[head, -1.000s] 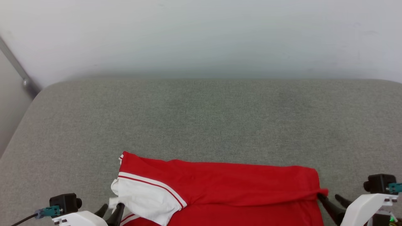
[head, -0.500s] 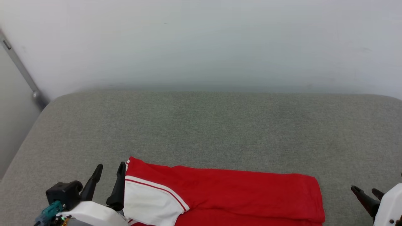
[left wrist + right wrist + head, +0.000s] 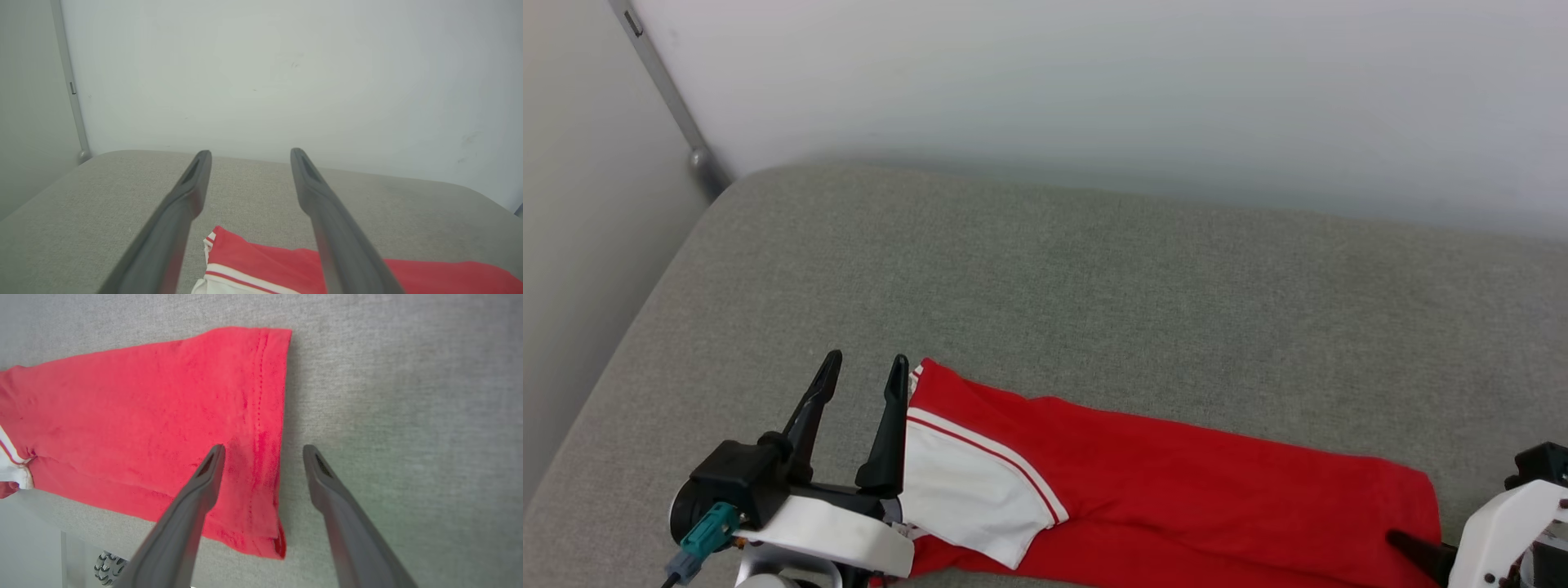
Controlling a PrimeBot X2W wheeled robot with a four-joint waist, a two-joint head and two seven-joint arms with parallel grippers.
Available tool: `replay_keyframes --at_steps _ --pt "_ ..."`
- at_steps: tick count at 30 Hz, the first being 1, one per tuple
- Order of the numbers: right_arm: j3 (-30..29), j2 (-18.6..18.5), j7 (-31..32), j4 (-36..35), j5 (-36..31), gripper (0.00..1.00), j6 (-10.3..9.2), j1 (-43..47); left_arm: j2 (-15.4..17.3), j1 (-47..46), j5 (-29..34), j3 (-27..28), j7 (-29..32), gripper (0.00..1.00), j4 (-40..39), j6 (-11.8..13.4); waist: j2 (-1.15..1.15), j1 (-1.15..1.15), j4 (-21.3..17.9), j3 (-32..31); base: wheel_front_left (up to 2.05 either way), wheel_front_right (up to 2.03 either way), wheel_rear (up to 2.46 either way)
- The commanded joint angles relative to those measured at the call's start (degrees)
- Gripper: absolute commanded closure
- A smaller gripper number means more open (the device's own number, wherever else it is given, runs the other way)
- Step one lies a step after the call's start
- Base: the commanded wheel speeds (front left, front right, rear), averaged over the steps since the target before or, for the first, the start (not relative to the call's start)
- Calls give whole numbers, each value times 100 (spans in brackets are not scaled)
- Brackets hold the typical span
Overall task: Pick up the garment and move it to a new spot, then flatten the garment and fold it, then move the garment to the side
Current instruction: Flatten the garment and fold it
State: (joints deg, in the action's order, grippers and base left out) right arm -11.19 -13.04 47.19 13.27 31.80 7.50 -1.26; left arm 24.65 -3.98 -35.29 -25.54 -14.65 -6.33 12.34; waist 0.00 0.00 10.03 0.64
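A grey fabric-covered worktop (image 3: 1094, 269) with rounded corners runs up to a plain pale wall (image 3: 1094, 82). A thin metal strip (image 3: 662, 82) comes down the room's corner at the worktop's far left.

The left end effector (image 3: 867, 359) is spread wide and holds nothing, its fingers pointing toward the wall. The right end effector (image 3: 264, 448) is also released, with nothing between its fingers.

The garment (image 3: 1176, 482) lies along the near edge of the worktop as a long red band, with its white sleeve (image 3: 972, 490) and striped trim at the left end and its stitched hem (image 3: 261, 416) at the right. In the head view the left end effector's inner finger stands just beside the garment's far left corner; I cannot tell whether it touches. In the right wrist view that end effector straddles the hem edge, one finger over red cloth and the other over bare grey surface.
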Motion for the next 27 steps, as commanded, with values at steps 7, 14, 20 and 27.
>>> replay_keyframes --at_steps 7,14,20,27 --pt "318 147 177 634 169 0 -2 -373 -70 -268 101 -28 -28 0 -49 -61 0 0 130 470 0 0 0" --pt "719 92 180 881 563 100 5 -560 -96 -290 100 -2 -37 0 72 -105 0 0 77 471 0 0 0" --pt "912 -243 -60 793 737 100 -1 -692 -22 -109 121 -21 10 0 172 -24 0 0 -16 220 0 0 0" --pt "844 -579 -135 867 788 100 -3 -787 87 132 134 -34 166 0 122 161 0 0 -234 -87 0 0 0"
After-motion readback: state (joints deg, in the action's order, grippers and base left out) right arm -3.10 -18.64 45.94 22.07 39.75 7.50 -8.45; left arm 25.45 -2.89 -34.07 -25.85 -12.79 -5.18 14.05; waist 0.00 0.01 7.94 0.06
